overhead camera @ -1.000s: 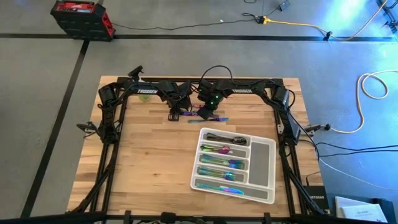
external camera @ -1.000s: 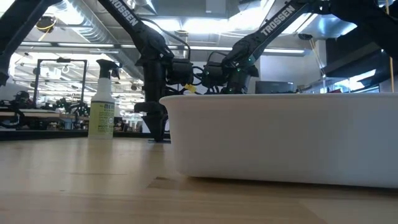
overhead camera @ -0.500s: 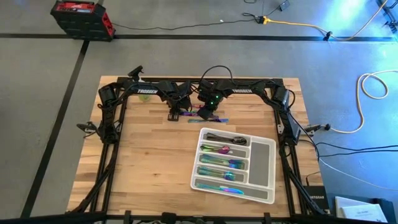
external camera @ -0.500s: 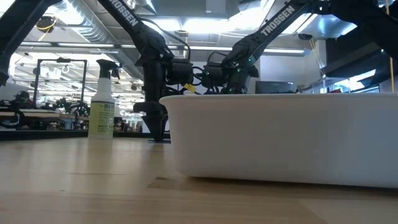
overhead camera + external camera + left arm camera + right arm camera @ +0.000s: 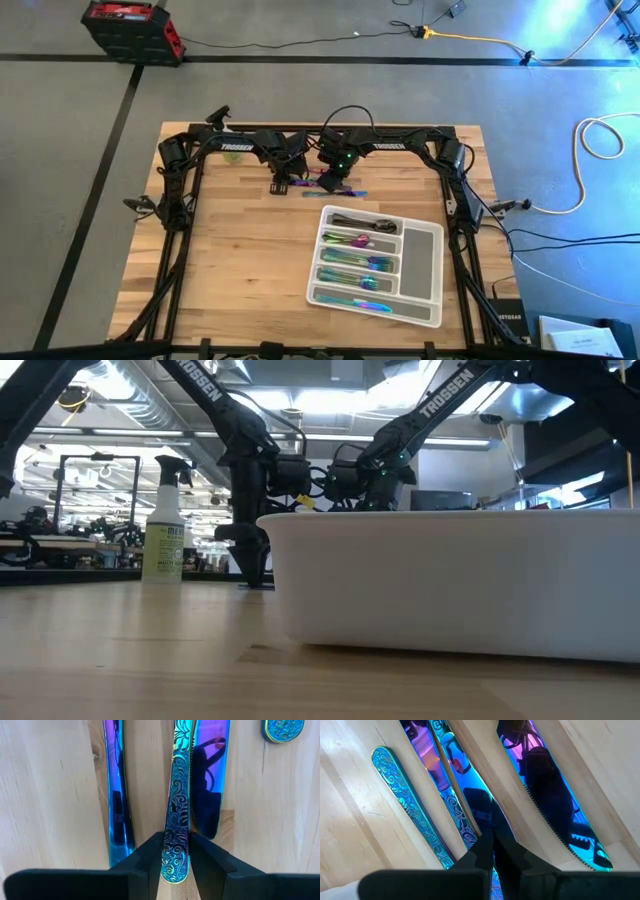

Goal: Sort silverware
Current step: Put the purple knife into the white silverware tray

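Loose iridescent silverware lies on the wooden table near its far edge. More pieces fill the compartments of the white tray. My left gripper points down over the loose pieces and is partly open around the ornate handle of a knife. Plain blue blades lie on either side of it. My right gripper stands just to the right, shut, its tips over a blue blade. An ornate teal handle and a serrated knife lie beside it. My left gripper pinches the knife's ornate handle near its free end, one finger on each long edge. The fingers come from above, pointing down, and stand across the handle. The knife lies along the wood among the other pieces. My right gripper's shut fingertips stand at the blue blade; I cannot tell whether they touch it.
A yellow-green spray bottle stands at the far left of the table. The tray's white wall fills the near right in the low view. Bare wood lies left of the tray.
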Action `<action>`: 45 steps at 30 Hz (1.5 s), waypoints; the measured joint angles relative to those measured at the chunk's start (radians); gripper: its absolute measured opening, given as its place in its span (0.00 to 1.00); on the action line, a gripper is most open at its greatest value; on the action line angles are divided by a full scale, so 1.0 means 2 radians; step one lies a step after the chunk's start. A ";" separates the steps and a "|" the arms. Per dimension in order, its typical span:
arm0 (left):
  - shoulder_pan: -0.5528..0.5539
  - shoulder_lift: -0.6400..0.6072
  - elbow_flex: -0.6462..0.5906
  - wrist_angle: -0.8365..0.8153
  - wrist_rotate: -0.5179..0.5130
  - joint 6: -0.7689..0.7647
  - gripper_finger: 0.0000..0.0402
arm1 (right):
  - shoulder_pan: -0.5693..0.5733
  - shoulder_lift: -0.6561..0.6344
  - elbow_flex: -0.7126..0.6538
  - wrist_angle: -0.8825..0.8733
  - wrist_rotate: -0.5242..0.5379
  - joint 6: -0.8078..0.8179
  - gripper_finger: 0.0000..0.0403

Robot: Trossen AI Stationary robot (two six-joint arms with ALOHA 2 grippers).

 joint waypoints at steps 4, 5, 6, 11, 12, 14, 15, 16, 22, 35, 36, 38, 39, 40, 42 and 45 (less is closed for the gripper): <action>0.000 0.000 0.000 0.000 0.000 -0.002 0.17 | 0.000 0.000 0.000 0.000 0.000 0.000 0.00; 0.000 0.000 0.000 0.000 0.000 -0.003 0.16 | 0.000 0.000 0.000 0.000 0.000 0.000 0.00; 0.000 0.000 0.000 0.000 -0.001 -0.007 0.15 | 0.000 0.000 0.000 0.000 0.000 0.000 0.00; 0.000 0.000 0.000 0.000 -0.001 -0.011 0.14 | 0.000 0.000 0.000 0.000 0.000 -0.005 0.00; 0.000 0.000 0.000 0.000 -0.001 -0.011 0.15 | 0.000 0.000 0.000 0.000 0.000 -0.006 0.00; 0.000 0.000 0.000 0.000 -0.001 -0.011 0.16 | 0.000 0.000 0.000 0.000 0.000 -0.007 0.00; 0.000 0.000 0.000 0.000 -0.001 -0.011 0.16 | 0.000 0.000 0.000 0.000 0.000 -0.008 0.00; 0.000 0.000 0.000 0.000 -0.002 -0.011 0.16 | 0.000 0.000 0.000 0.000 0.000 -0.009 0.00; -0.001 0.000 0.000 -0.001 -0.005 -0.011 0.15 | 0.000 -0.020 -0.003 -0.003 0.005 -0.023 0.00; 0.000 -0.007 0.007 -0.022 -0.021 -0.026 0.15 | -0.014 -0.046 0.005 -0.037 0.024 -0.035 0.00; 0.000 -0.007 0.009 -0.028 -0.020 -0.027 0.15 | -0.016 -0.047 0.005 -0.043 0.024 -0.035 0.00; 0.000 -0.007 0.016 -0.042 -0.021 -0.031 0.15 | -0.023 -0.054 0.005 -0.050 0.024 -0.033 0.00; 0.000 -0.008 0.020 -0.051 -0.020 -0.034 0.15 | -0.026 -0.058 0.005 -0.054 0.025 -0.033 0.00; 0.000 -0.008 0.024 -0.060 -0.020 -0.039 0.15 | -0.031 -0.063 0.005 -0.054 0.027 -0.033 0.00; 0.000 -0.008 0.034 -0.077 -0.019 -0.049 0.15 | -0.043 -0.076 0.005 -0.055 0.028 -0.033 0.00; -0.002 -0.009 0.047 -0.104 -0.018 -0.059 0.15 | -0.064 -0.102 0.006 -0.052 0.035 -0.025 0.00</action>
